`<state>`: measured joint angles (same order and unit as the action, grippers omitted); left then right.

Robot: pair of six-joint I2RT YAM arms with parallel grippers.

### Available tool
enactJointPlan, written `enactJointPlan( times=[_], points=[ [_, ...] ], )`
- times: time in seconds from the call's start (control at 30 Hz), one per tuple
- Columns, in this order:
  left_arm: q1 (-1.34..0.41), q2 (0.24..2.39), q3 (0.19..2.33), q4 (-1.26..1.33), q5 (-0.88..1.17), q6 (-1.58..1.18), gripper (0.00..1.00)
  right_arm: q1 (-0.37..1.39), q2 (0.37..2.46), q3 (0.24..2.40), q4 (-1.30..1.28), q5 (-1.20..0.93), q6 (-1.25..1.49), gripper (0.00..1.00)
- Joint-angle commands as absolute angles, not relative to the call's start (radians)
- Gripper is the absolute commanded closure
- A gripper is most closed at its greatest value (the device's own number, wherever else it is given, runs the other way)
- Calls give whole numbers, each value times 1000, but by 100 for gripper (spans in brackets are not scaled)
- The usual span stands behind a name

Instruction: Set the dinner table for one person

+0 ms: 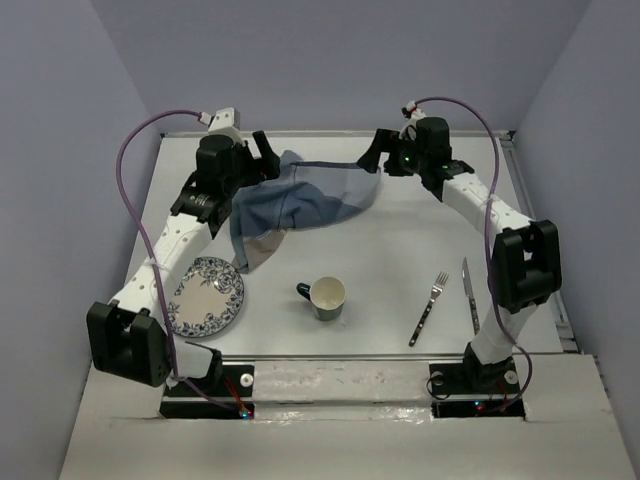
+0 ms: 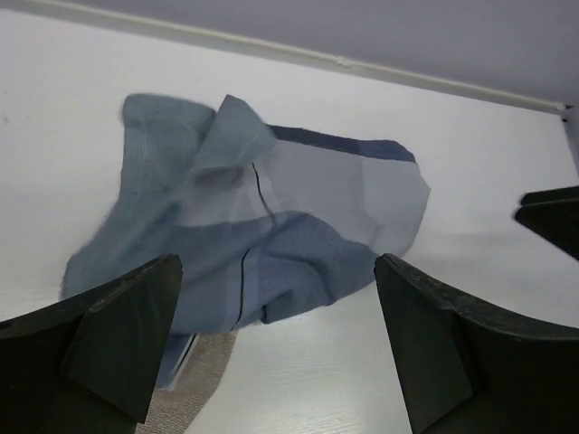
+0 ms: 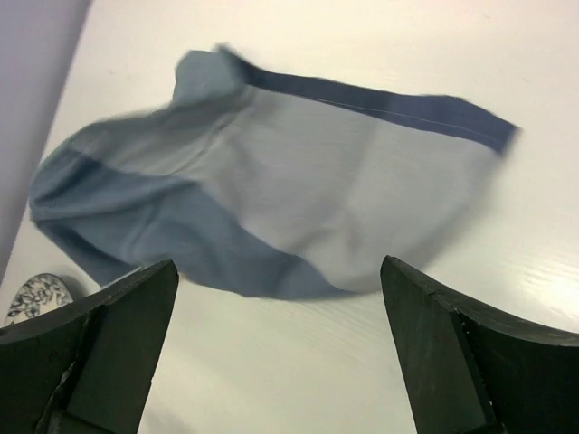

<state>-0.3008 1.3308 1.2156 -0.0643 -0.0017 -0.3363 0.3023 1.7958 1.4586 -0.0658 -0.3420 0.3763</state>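
Bench [image 1: 400, 240], white and matte, spreads beneath both arms and carries everything in view. The left tool [image 1: 264, 152] hangs over its far left part and the right tool [image 1: 376, 150] over its far right part, the two facing each other across a crumpled blue-and-tan cloth mat [image 1: 300, 195]. Both wrist views show the fingers spread wide with nothing between them, so each tool is released. The bare bench surface lies below and ahead of the fingers, and the mat is heaped on it just beyond their tips. From above, the mat's upper left corner sits just beside the left tool; whether they touch I cannot tell. Nearer the arm bases, a patterned plate [image 1: 207, 296] rests at the left, a mug [image 1: 326, 297] near the middle, and a fork [image 1: 428, 308] and knife [image 1: 468, 295] side by side at the right.
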Motion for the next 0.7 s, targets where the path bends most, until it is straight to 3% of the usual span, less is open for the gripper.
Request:
enactJointPlan(
  times=[0.0,0.1,0.2,0.33,0.5,0.67],
  points=[
    [-255,1353,1157,-18,-29,-370,1,284,1726,1528,-227,-350,318,2],
    [-203,1388,1134,-40,-34,-382,4,275,1759,1474,-238,-350,325,9],
    [-161,1417,1128,-89,-57,-396,5,275,1863,1502,-238,-379,334,9],
    [-138,1431,1111,-149,-75,-410,6,275,2018,1606,-238,-416,377,0],
    [-97,1521,1136,-227,-146,-396,6,308,2179,1726,-232,-423,462,0],
    [-89,1562,1144,-291,-160,-359,1,319,2200,1681,-230,-362,517,0]
  ],
)
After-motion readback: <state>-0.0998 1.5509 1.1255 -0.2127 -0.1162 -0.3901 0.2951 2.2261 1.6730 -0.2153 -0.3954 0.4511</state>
